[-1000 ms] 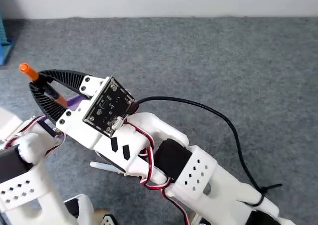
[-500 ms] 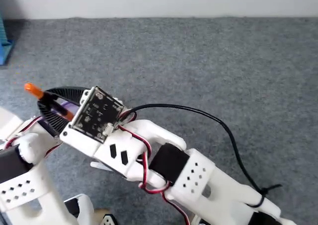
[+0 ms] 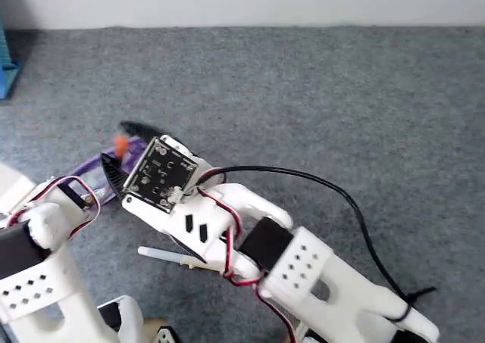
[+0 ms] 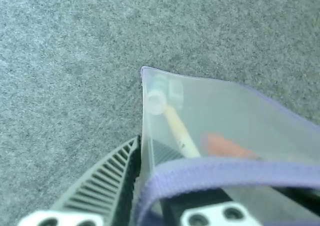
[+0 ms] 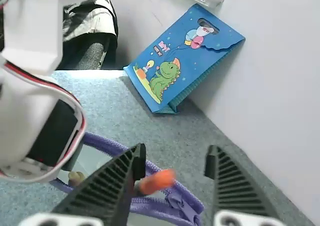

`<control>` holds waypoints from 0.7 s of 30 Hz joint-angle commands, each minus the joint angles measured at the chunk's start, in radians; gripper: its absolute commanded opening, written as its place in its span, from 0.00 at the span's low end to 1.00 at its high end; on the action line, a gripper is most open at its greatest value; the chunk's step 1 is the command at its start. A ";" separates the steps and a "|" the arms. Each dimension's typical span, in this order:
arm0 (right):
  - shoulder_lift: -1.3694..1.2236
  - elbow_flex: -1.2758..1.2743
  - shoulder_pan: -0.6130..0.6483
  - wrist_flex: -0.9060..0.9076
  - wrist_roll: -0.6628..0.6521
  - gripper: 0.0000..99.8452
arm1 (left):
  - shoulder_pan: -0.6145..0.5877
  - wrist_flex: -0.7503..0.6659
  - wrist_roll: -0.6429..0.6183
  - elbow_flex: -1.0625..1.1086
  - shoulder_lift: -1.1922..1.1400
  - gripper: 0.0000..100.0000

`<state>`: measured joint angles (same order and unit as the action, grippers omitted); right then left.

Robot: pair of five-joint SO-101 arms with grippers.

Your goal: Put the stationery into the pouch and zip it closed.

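Observation:
A translucent pouch [image 4: 225,121] with a purple zip rim is held up over the grey carpet, and my left gripper [image 4: 145,186] is shut on its rim. Inside it lies a cream pen with a white cap [image 4: 172,123]. In the high view the pouch [image 3: 95,169] is at the left, partly under my right arm. My right gripper [image 5: 175,186] stands open over the pouch mouth [image 5: 155,203]. An orange pen [image 5: 156,181] pokes out of the pouch close to one finger, and its orange end [image 3: 120,141] shows beside my right gripper [image 3: 121,152].
A white pen [image 3: 163,256] lies on the carpet under my right arm, near the front. A blue gift bag [image 5: 182,56] leans on the wall at the far left. The left arm's base [image 3: 34,260] fills the front left corner. Open carpet stretches to the right.
My right gripper has come down and toward the pouch with the orange pen, then opened. The pen now sits in the pouch mouth, let go.

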<state>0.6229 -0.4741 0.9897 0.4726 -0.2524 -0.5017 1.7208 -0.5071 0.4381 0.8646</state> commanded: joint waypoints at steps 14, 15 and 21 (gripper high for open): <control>0.016 -0.071 -0.122 0.900 0.275 0.20 | -0.133 0.002 -0.009 -0.033 0.000 0.01; -0.002 -0.092 -0.102 0.900 0.275 0.23 | -0.133 0.000 -0.009 -0.033 0.000 0.01; -0.171 -0.166 0.004 0.891 0.276 0.28 | -0.132 0.002 -0.009 -0.033 0.000 0.01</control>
<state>0.5125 -0.6368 0.9544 1.3656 0.0115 -0.6260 1.7208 -0.5071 0.4381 0.8631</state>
